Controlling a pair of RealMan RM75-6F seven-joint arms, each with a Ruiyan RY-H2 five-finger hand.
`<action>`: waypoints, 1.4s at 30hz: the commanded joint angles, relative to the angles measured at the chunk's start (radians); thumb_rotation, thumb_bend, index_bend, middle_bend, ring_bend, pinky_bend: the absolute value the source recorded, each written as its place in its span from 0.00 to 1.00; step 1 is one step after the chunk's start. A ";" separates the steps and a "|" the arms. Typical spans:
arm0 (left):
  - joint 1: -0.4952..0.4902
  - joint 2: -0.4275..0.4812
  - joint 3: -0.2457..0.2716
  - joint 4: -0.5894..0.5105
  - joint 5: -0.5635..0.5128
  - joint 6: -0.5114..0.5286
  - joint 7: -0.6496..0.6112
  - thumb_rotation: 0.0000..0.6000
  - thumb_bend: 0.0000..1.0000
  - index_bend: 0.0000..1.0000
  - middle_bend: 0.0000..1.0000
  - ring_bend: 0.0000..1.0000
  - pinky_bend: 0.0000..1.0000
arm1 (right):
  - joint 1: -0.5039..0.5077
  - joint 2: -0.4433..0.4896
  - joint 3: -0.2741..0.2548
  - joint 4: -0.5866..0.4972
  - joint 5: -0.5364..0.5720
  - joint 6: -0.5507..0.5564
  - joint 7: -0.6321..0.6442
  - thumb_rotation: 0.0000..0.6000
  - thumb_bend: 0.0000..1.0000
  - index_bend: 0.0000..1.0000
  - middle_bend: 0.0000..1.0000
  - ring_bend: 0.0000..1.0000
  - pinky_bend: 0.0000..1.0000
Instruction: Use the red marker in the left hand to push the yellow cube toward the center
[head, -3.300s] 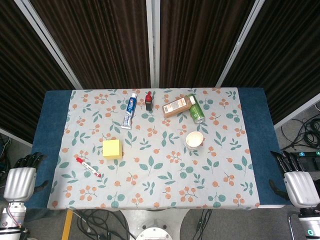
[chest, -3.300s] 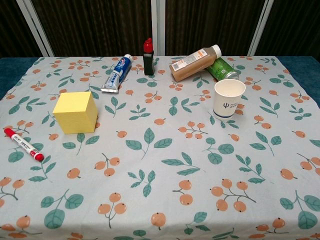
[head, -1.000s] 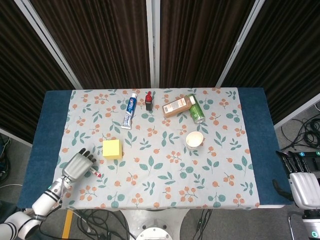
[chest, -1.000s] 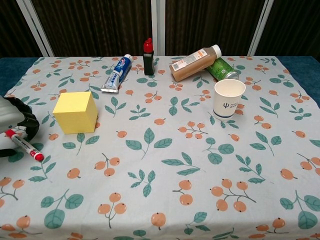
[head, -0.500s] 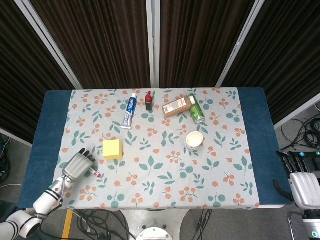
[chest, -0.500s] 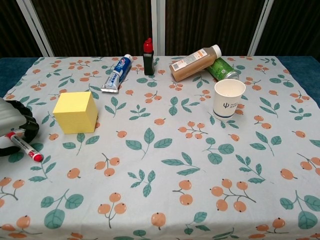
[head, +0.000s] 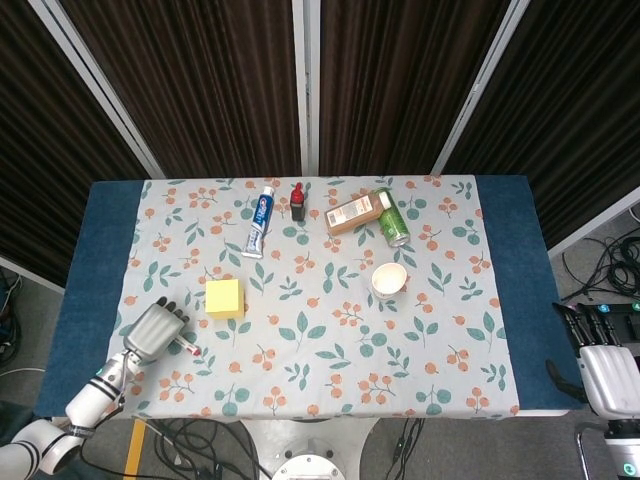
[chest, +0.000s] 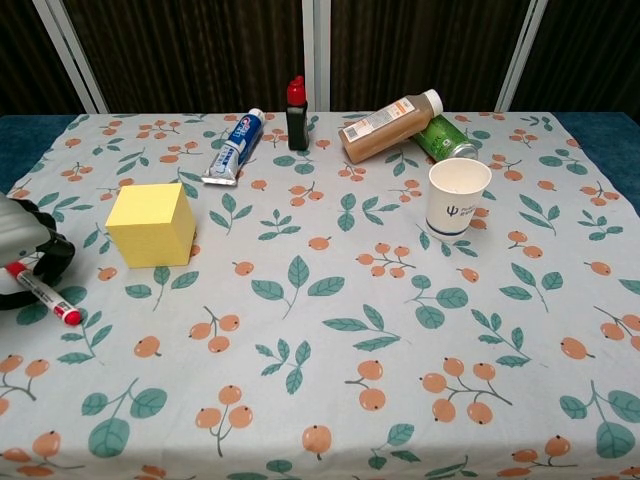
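Note:
The yellow cube stands on the left part of the flowered cloth. The red marker lies to its left near the table's front-left, its red tip sticking out from under my left hand. That hand lies over the marker's far end with its fingers curled down around it; whether they grip it is unclear. The hand is apart from the cube. My right hand hangs off the table's right edge, fingers straight, holding nothing.
At the back lie a toothpaste tube, a small dark bottle with a red cap, a brown bottle and a green can. A white paper cup stands right of centre.
Since 3.3 s ago my left hand came from off the table onto the marker. In the last half second the hand and the marker shifted slightly left. The cube has not moved.

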 joint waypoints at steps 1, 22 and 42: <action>0.002 -0.005 0.003 0.012 0.004 0.010 -0.014 1.00 0.34 0.70 0.69 0.46 0.43 | 0.000 0.001 0.000 -0.002 0.001 0.000 -0.001 1.00 0.27 0.04 0.12 0.00 0.00; 0.032 0.078 -0.048 -0.070 -0.105 0.017 -0.202 1.00 0.44 0.73 0.72 0.52 0.56 | -0.001 0.005 0.001 -0.010 -0.003 0.004 -0.006 1.00 0.27 0.04 0.12 0.00 0.00; -0.040 0.064 -0.173 -0.128 -0.357 -0.187 -0.003 1.00 0.45 0.73 0.73 0.52 0.56 | -0.011 0.003 0.002 0.012 0.009 0.012 0.017 1.00 0.27 0.04 0.12 0.00 0.00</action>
